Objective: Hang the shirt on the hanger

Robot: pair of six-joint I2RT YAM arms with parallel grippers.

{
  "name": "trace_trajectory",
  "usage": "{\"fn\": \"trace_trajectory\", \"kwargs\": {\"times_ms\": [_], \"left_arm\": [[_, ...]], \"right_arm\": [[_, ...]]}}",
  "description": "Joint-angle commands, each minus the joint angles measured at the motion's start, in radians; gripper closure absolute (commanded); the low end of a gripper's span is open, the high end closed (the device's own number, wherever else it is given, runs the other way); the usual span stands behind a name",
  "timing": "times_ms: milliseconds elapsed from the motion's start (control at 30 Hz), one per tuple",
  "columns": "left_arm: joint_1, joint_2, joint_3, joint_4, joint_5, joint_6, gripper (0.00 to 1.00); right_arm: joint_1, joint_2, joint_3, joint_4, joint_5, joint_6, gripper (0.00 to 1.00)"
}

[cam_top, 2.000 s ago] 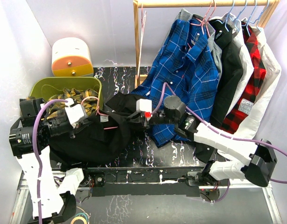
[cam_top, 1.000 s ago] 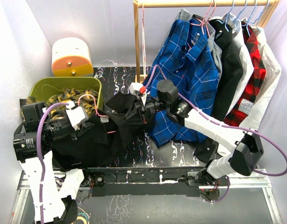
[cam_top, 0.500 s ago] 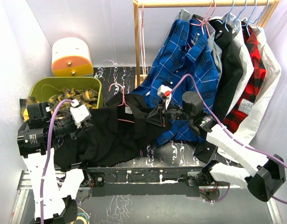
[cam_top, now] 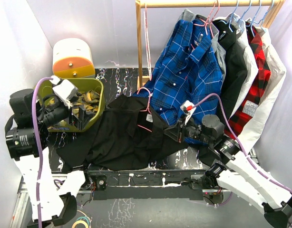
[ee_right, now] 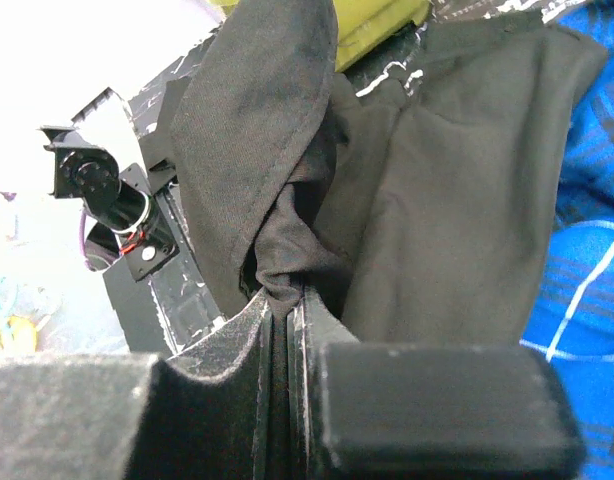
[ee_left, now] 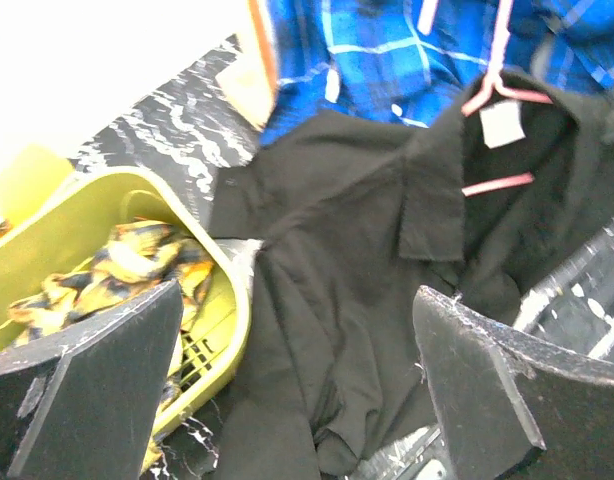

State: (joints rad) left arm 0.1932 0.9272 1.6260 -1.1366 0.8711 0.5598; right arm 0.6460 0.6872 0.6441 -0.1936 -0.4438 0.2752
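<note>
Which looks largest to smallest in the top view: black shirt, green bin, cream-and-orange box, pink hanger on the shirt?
1. black shirt
2. green bin
3. cream-and-orange box
4. pink hanger, partly hidden by fabric

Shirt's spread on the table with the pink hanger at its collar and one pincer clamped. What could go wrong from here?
1. Only the right pincer grips the shirt, on a bunched fold. The left pincer is open, near the green bin. A one-sided pull may slide the shirt off the hanger.
2. The hanger's hook lies by the hanging blue plaid shirt and might snag its hem.
</note>
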Motion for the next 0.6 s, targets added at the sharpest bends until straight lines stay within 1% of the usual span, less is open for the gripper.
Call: {"fn": "trace_trajectory", "kwargs": {"times_ms": [0,67,100,133,167,200,233,300,367,400,500,567], "left_arm": [[-0.001,-0.070,0.057,0.213,-0.219,-0.316,0.03],[-0.001,-0.070,0.098,0.234,-0.309,-0.354,0.03],[-0.001,-0.063,0.126,0.224,-0.343,-0.358,0.03],[-0.001,-0.051,0.154,0.207,-0.378,-0.366,0.03],[0.000,-0.042,0.181,0.196,-0.429,-0.378,0.03],[0.003,-0.040,0.191,0.195,-0.459,-0.378,0.03],[0.011,-0.037,0.199,0.192,-0.479,-0.367,0.03],[0.026,-0.022,0.221,0.168,-0.497,-0.355,0.03],[0.035,-0.002,0.246,0.145,-0.510,-0.353,0.03],[0.039,0.002,0.245,0.143,-0.519,-0.353,0.03],[0.047,0.001,0.229,0.150,-0.536,-0.359,0.03],[0.052,0.001,0.220,0.150,-0.536,-0.362,0.03]], "right_arm": [[-0.002,-0.103,-0.036,-0.006,0.100,0.094,0.92],[-0.002,-0.154,-0.060,-0.011,0.128,0.125,0.92],[-0.002,-0.183,-0.066,-0.017,0.175,0.144,0.92],[-0.002,-0.209,-0.065,-0.032,0.237,0.161,0.92],[-0.002,-0.233,-0.052,-0.055,0.345,0.179,0.92],[-0.002,-0.242,-0.029,-0.093,0.397,0.186,0.92],[-0.002,-0.237,0.007,-0.139,0.488,0.185,0.92],[-0.003,-0.189,0.078,-0.242,0.602,0.184,0.92],[-0.003,-0.146,0.115,-0.266,0.680,0.174,0.92],[-0.003,-0.128,0.128,-0.258,0.711,0.169,0.92],[-0.002,-0.065,0.171,-0.165,0.785,0.121,0.92],[-0.003,0.013,0.243,-0.130,0.847,0.066,0.92]]}}
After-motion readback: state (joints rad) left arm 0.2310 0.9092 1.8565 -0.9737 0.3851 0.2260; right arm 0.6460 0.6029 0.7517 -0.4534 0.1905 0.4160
